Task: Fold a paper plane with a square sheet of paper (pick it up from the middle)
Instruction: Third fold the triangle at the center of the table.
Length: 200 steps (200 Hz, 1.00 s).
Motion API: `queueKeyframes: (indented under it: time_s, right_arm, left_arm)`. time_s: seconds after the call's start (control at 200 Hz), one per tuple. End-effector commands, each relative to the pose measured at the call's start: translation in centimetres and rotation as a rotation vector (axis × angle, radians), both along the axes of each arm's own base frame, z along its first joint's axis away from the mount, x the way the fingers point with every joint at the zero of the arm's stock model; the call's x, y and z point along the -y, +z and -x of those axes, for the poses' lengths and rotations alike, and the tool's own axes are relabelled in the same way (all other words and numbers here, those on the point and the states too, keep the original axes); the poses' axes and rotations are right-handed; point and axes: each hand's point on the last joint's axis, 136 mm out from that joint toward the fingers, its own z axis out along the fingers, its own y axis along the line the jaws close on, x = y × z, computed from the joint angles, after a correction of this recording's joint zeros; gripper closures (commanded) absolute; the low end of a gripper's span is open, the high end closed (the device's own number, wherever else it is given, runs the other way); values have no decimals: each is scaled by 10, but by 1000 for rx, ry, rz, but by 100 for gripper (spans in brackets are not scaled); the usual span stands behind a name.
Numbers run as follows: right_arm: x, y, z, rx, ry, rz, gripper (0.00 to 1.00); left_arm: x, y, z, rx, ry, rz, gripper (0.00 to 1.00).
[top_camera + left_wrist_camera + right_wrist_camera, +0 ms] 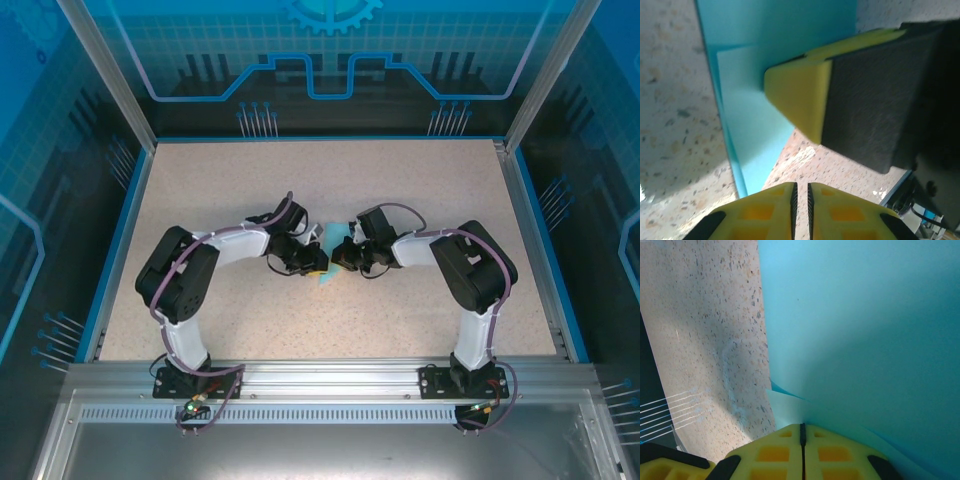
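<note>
The light-cyan paper (pixel 328 276) lies folded at mid-table between my two grippers, mostly hidden under them. In the left wrist view the paper (pixel 752 125) shows a paler folded flap over a darker layer. The right gripper's yellow fingertip (pixel 799 95) rests on its edge. My left gripper (pixel 801 186) hovers just off the paper's corner, its pads almost together, with only table showing in the thin slit. My right gripper (pixel 802 426) is shut, and the paper (pixel 865 340) lies flat on the table beyond its tips as a broad sheet. From above, the left gripper (pixel 314 262) and right gripper (pixel 343 258) nearly touch.
The speckled beige table (pixel 330 190) stretches wide behind and to both sides of the arms. A blue rim (pixel 118 250) and metal frame posts (pixel 110 75) bound it. A rail (pixel 330 378) carrying both arm bases runs along the near edge.
</note>
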Motion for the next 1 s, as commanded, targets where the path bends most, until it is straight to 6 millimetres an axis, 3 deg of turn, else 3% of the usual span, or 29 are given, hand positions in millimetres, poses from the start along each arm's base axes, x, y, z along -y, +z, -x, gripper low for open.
queueKeyframes:
  time_s: [0.0, 0.29, 0.48, 0.695, 0.995]
  right_arm:
    - [11, -18, 3, -53, -27, 62, 93]
    - [10, 18, -13, 13, -41, 13, 91]
    - [20, 39, -11, 66, -47, 32, 89]
    - [19, 25, 3, 36, -32, 24, 90]
    - [21, -4, -2, -6, -48, 43, 91]
  left_arm:
    - [10, 1, -17, -3, 21, 31, 84]
    - [-7, -45, -7, -83, 34, -104, 87]
    - [-15, -58, -4, -94, 40, -151, 88]
    - [-16, -60, -4, -95, 40, -159, 88]
    - [-20, -65, 1, -109, 27, -181, 89]
